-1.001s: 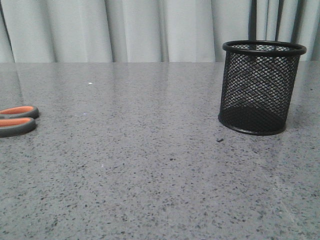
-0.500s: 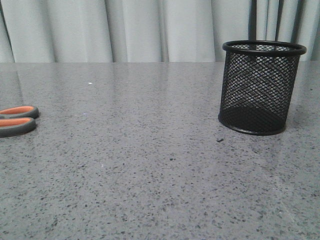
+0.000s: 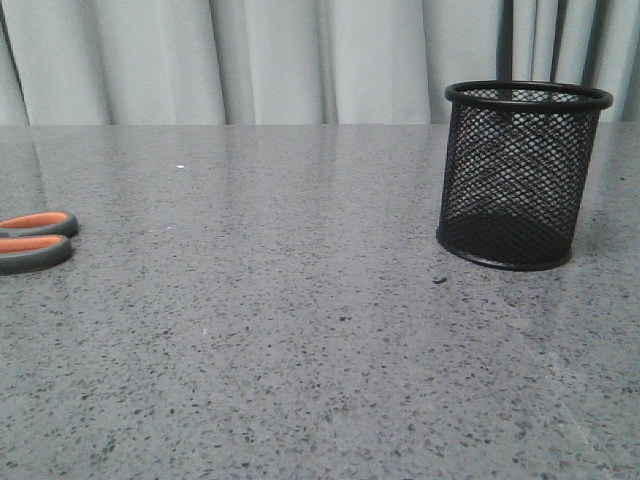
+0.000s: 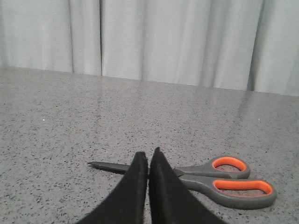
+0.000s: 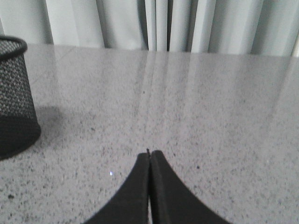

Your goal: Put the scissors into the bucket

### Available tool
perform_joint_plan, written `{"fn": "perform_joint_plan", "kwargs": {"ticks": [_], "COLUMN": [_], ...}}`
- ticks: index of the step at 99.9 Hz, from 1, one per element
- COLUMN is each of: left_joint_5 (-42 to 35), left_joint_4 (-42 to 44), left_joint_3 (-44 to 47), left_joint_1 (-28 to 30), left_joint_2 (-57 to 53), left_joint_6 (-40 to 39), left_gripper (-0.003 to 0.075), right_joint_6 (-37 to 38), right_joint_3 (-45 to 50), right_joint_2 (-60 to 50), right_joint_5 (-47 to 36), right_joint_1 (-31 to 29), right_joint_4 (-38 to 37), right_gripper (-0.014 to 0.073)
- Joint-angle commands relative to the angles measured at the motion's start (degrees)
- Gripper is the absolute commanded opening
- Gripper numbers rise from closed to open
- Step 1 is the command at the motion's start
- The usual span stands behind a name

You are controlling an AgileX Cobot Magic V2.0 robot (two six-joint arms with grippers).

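Mesh bucket upright on speckled table; scissors flat; both end effectors pressed together, empty.

Grey speckled table w/ pale pleated curtains behind.

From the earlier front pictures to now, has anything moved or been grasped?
Nothing visibly changed. The scissors lie flat at the table's left edge and the bucket stands upright on the right, as before. Neither gripper holds anything.
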Motion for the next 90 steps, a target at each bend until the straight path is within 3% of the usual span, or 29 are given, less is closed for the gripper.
{"fn": "perform_joint_plan", "kwargs": {"ticks": [1, 25, 55, 76, 90], "left_joint_5": [-4.35, -6.44, -10.58, -8.44, 1.07], "left_joint_4": [-0.67, -7.56, -25.72, -25.35, -18.69], "left_joint_3": [0.95, 0.95, -0.14, -7.52, -17.55], "left_joint_1": [-0.54, -0.54, -0.54, -0.54, -0.54], "left_joint_2": [-1.47, -1.47, -1.47, -0.78, 3.70], "left_joint_6": [-0.33, -0.33, -0.33, -0.20, 0.06], "left_gripper": [-0.0020, -0.0020, -0.0020, -0.0021, -0.0021], "right_joint_6": [-0.21, -0.21, -0.21, -0.21, -0.21], "right_joint_3": [1.44, 1.44, 1.20, -4.63, -11.46], "right_joint_2": [-1.22, -1.22, -1.22, -0.68, 3.71], "right_joint_5": [-7.33, -11.17, -15.54, -6.69, 0.74], "right_joint_1": [-0.21, -0.21, -0.21, -0.21, -0.21], "right_joint_4": [-0.01, 6.31, 24.81, 25.35, 24.99], "right_gripper": [-0.0070, -0.0070, -0.0069, -0.0060, -0.0048]}}
